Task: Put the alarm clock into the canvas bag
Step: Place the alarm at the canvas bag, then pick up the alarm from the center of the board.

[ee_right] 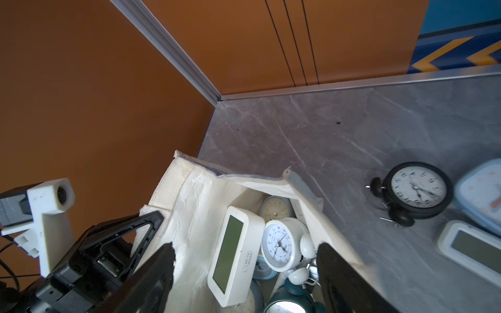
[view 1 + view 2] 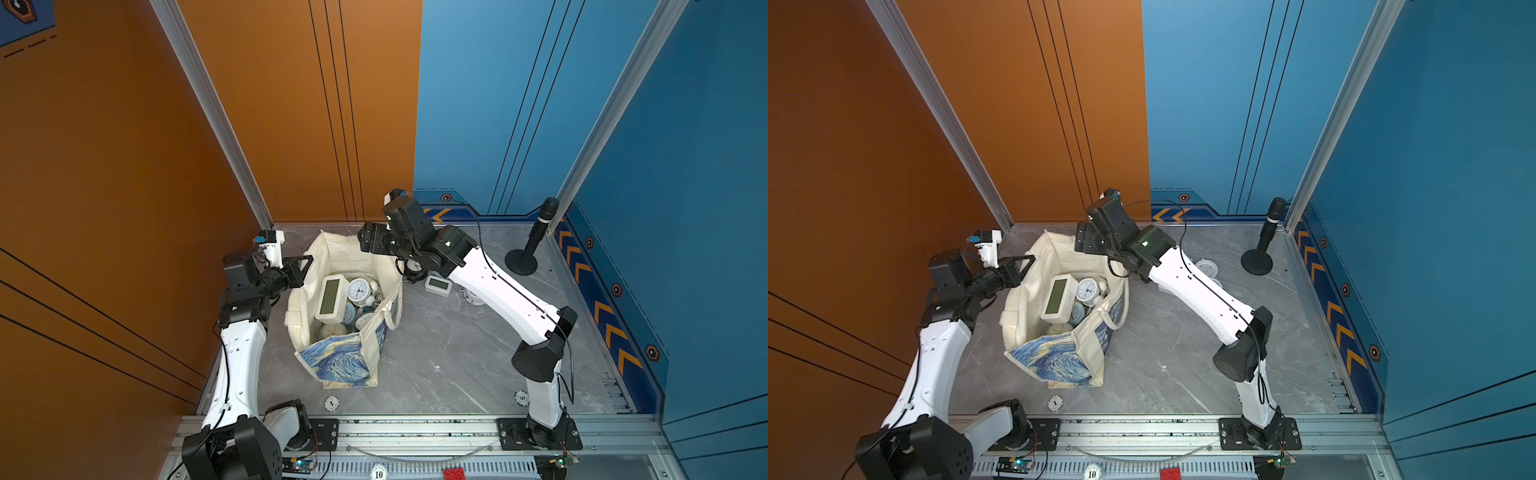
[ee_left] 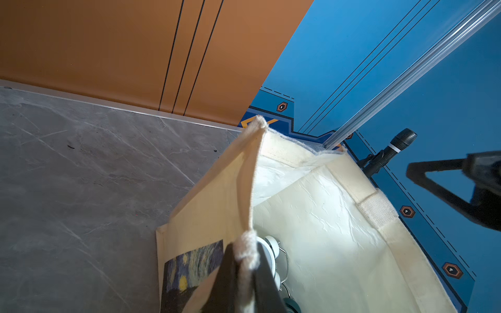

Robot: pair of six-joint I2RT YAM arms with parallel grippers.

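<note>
Right gripper (image 1: 245, 248): jaws wide with nothing between them, hanging over the far end of the open canvas bag (image 2: 336, 359).
Left gripper (image 3: 245, 268): closed on the bag's left rim beside the handle strap, holding the mouth open.
Inside the bag: a white digital clock (image 2: 330, 299) and a white twin-bell clock (image 2: 359, 289) lie on top of several others — the pile sits high.
Outside the bag: a black twin-bell alarm clock (image 1: 417, 191) rests on the tabletop (image 2: 436, 365) just right of the bag's far corner, under the right arm. A second digital clock (image 2: 437, 284) and a pale blue clock (image 1: 479, 192) lie near it.
Risk, bag: if the left gripper slips or tugs, the soft wall would probably fold in and narrow the mouth.
Risk, reach: swinging right, the right arm could catch the far rim and drag the bag.
Risk, grasp: the black clock's round body may roll out of a pinch — and its close neighbours could get knocked.
Risk, drop: a clock released onto the pile might slide toward the rim.
</note>
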